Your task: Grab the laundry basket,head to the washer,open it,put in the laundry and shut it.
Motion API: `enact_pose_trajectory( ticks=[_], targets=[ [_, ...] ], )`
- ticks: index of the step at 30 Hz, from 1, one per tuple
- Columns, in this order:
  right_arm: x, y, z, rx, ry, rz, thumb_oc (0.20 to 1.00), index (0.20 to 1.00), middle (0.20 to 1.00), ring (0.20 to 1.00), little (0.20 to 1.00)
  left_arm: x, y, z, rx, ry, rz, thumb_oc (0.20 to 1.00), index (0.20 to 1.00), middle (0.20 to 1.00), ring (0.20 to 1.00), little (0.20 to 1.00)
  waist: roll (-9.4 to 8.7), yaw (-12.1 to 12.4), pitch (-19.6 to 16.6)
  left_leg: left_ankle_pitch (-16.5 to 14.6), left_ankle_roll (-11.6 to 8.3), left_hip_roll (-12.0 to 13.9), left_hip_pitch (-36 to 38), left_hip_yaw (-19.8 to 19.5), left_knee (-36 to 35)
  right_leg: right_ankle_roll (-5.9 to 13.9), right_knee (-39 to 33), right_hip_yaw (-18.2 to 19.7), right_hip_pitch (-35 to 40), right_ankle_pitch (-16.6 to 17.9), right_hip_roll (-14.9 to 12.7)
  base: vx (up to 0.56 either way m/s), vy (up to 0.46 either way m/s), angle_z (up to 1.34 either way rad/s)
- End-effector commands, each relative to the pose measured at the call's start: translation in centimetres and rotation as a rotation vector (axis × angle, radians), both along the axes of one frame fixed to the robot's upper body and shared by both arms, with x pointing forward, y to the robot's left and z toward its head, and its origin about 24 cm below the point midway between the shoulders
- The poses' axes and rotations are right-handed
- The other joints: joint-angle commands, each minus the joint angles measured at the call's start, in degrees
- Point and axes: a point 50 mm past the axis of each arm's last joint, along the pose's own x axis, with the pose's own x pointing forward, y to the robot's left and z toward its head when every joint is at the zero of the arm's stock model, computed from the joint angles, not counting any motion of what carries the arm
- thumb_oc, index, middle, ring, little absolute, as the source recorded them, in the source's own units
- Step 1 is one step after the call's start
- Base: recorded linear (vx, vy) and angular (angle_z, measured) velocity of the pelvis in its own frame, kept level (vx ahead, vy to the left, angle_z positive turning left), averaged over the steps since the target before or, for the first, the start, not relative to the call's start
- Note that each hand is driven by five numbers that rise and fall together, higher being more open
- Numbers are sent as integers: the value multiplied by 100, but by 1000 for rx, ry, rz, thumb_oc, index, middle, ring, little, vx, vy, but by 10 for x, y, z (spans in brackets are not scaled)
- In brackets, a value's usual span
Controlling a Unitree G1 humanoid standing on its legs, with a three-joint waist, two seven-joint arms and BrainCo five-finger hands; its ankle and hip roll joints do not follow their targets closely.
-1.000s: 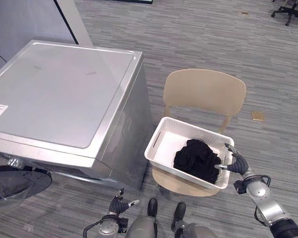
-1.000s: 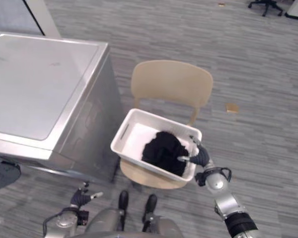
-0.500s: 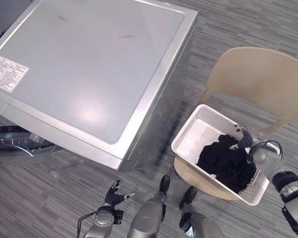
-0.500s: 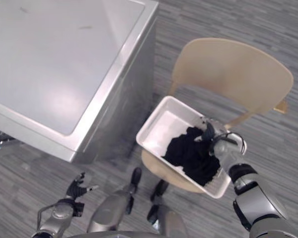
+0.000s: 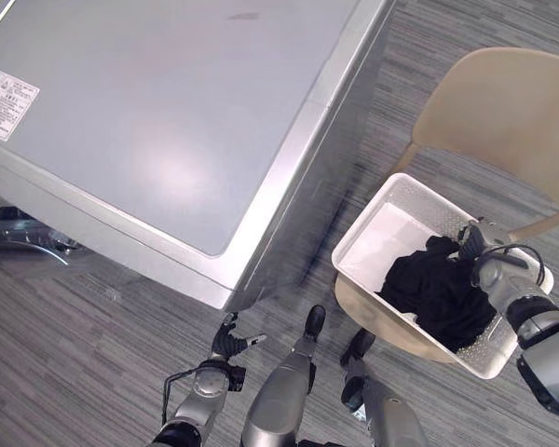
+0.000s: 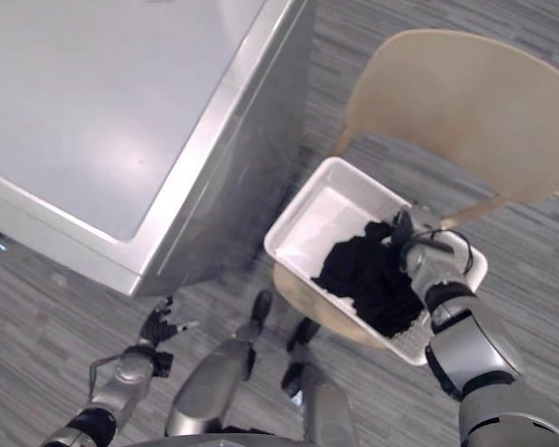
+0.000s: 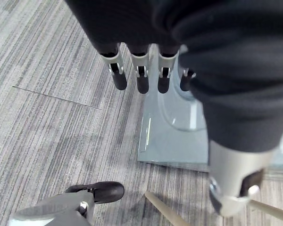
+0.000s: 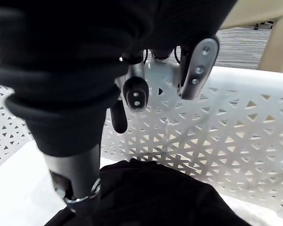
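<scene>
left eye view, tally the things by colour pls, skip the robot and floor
silver-grey: 1, the washer
white: 1, the laundry basket
black: 1, the laundry heaped in the basket
tan: 1, the chair under the basket
total: 4

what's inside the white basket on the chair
A heap of black laundry lies in the white basket, toward the end by the right hand; the other end shows bare white floor. What is under the heap is covered. The basket sits on a tan chair.
</scene>
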Motion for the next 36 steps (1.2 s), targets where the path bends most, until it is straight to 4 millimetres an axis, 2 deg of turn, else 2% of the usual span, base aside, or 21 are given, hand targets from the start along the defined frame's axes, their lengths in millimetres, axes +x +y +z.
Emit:
enact_pose_trajectory(
  ticks=[1, 2, 3, 4, 7, 10, 12, 13, 16, 17, 19, 22, 23, 25, 28, 31, 32, 33, 34, 35, 36],
  targets=[
    [-9, 17, -10, 75, -47, 80, 1000, 1000, 1000, 1000, 1000, -2, -9, 1, -57, -36, 53, 1000, 1000, 1000, 1000, 1000, 138, -74, -32, 27, -427, 191, -34, 69, -302, 448, 747, 351, -44, -1085, -217, -32, 23, -17],
    [-9, 17, -10, 75, -47, 80, 1000, 1000, 1000, 1000, 1000, -2, -9, 1, -57, -36, 53, 1000, 1000, 1000, 1000, 1000, 138, -73, -32, 27, -427, 192, -34, 69, -302, 448, 747, 351, -44, -1085, -217, -23, 26, -26],
    [-12, 22, 3, 106, -163, 116, 1000, 1000, 1000, 1000, 1000, -4, -10, -1, -64, -30, 69, 1000, 1000, 1000, 1000, 1000, 122, -179, -51, 7, -428, 215, 49, 119, -316, 457, 702, 389, 30, -1079, -209, -4, 11, -24],
    [-12, 22, 3, 106, -162, 115, 1000, 1000, 1000, 1000, 1000, -5, -10, -1, -64, -29, 68, 1000, 1000, 1000, 1000, 1000, 123, -173, -51, 7, -428, 215, 54, 121, -318, 457, 700, 391, 35, -1078, -208, 1, 16, -16],
    [-21, 32, 21, 155, -302, 189, 1000, 1000, 1000, 1000, 1000, -11, -8, -4, -64, -12, 94, 1000, 1000, 1000, 1000, 1000, 98, -337, -137, -10, -442, 250, 184, 194, -367, 470, 591, 420, 187, -1087, -178, 23, -2, -17],
    [-29, 40, 18, 196, -301, 235, 1000, 1000, 1000, 1000, 1000, -15, -7, -7, -61, 7, 89, 1000, 1000, 1000, 1000, 1000, 83, -394, -183, -16, -454, 262, 238, 222, -390, 471, 529, 428, 262, -1081, -160, 14, -4, -6],
    [-36, 50, 3, 202, -225, 288, 1000, 1000, 1000, 1000, 1000, -20, -7, -11, -59, 32, 85, 1000, 1000, 1000, 1000, 1000, 52, -429, -212, -11, -466, 279, 273, 246, -398, 468, 485, 430, 315, -1078, -141, 0, -9, -2],
    [-36, 50, 3, 202, -226, 288, 1000, 1000, 1000, 1000, 1000, -19, -8, -11, -60, 32, 85, 1000, 1000, 1000, 1000, 1000, 59, -435, -227, 9, -462, 280, 248, 237, -403, 470, 470, 420, 299, -1052, -137, 0, 0, 0],
    [-41, 54, -24, 103, -85, 320, 1000, 1000, 1000, 1000, 1000, -19, -7, -12, -55, 39, 83, 1000, 1000, 1000, 1000, 1000, 38, -403, -166, 13, -471, 295, 244, 236, -390, 463, 509, 434, 281, -1069, -131, -11, -4, 0],
    [-41, 54, -24, 103, -86, 320, 1000, 1000, 1000, 1000, 1000, -19, -7, -12, -55, 38, 83, 1000, 1000, 1000, 1000, 1000, 43, -408, -176, 32, -466, 296, 223, 229, -394, 465, 497, 426, 265, -1046, -128, 0, 0, 0],
    [-44, 53, -46, 49, -2, 295, 1000, 1000, 1000, 1000, 1000, -19, -8, -13, -43, 42, 81, 1000, 1000, 1000, 1000, 1000, 63, -360, -88, 52, -471, 293, 202, 211, -383, 454, 546, 418, 222, -1046, -134, -36, -7, 3],
    [-48, 54, -65, 31, 77, 266, 1000, 1000, 1000, 1000, 1000, -18, -8, -14, -34, 43, 80, 1000, 1000, 1000, 1000, 1000, 83, -311, -23, 93, -480, 290, 137, 172, -394, 446, 555, 407, 158, -1022, -135, -26, -4, 0],
    [-48, 54, -65, 31, 77, 266, 1000, 1000, 1000, 1000, 1000, -18, -8, -14, -34, 43, 80, 1000, 1000, 1000, 1000, 1000, 82, -315, -23, 93, -480, 290, 135, 171, -394, 446, 555, 406, 156, -1022, -135, -23, -11, 4],
    [-53, 53, -86, 30, 171, 210, 1000, 1000, 1000, 1000, 1000, -18, -9, -16, -19, 56, 74, 1000, 1000, 1000, 1000, 1000, 90, -260, 3, 131, -488, 282, 70, 140, -413, 442, 545, 374, 104, -996, -133, -19, -12, 7],
    [-53, 49, -98, -13, 273, 147, 1000, 1000, 1000, 1000, 1000, -11, -10, -13, -9, 40, 59, 1000, 1000, 1000, 1000, 1000, 103, -166, 62, 168, -497, 277, -19, 100, -410, 438, 572, 352, 13, -971, -131, -15, -13, 3],
    [-49, 38, -98, -51, 342, 91, 1000, 1000, 1000, 1000, 1000, -6, -9, -10, 4, 28, 40, 1000, 1000, 1000, 1000, 1000, 142, -65, 128, 198, -503, 266, -94, 66, -397, 433, 602, 335, -63, -953, -140, -48, -10, 5],
    [-47, 28, -96, -24, 389, 22, 545, 545, 545, 545, 545, -3, -7, -7, 14, 19, 19, 1000, 1000, 1000, 1000, 1000, 195, 24, 162, 232, -514, 254, -152, 44, -389, 430, 616, 306, -130, -936, -147, -54, -10, 16],
    [-45, 26, -93, 0, 389, 4, 247, 247, 247, 247, 247, -1, -6, -6, 13, 17, 11, 1000, 1000, 1000, 1000, 1000, 206, 47, 166, 245, -517, 257, -167, 42, -392, 433, 612, 304, -146, -924, -148, -38, -7, 21],
    [-45, 26, -93, 0, 389, 4, 247, 247, 247, 247, 247, -1, -6, -6, 13, 17, 11, 1000, 1000, 1000, 1000, 1000, 205, 48, 167, 246, -517, 258, -168, 42, -392, 433, 612, 304, -146, -924, -148, -7, 0, 15],
    [-41, 30, -90, 151, 350, -39, 200, 200, 200, 200, 200, 0, -7, -7, 7, 24, 6, 1000, 1000, 1000, 1000, 1000, 195, 51, 153, 264, -519, 258, -174, 50, -400, 434, 595, 328, -146, -911, -135, 2, 2, 10],
    [-38, 37, -88, 264, 309, -50, 200, 200, 200, 200, 200, 1, -8, -7, -1, 27, 11, 1000, 1000, 1000, 1000, 1000, 173, 34, 138, 262, -517, 259, -167, 65, -411, 433, 580, 348, -136, -906, -126, 2, 2, 4]
  ],
)
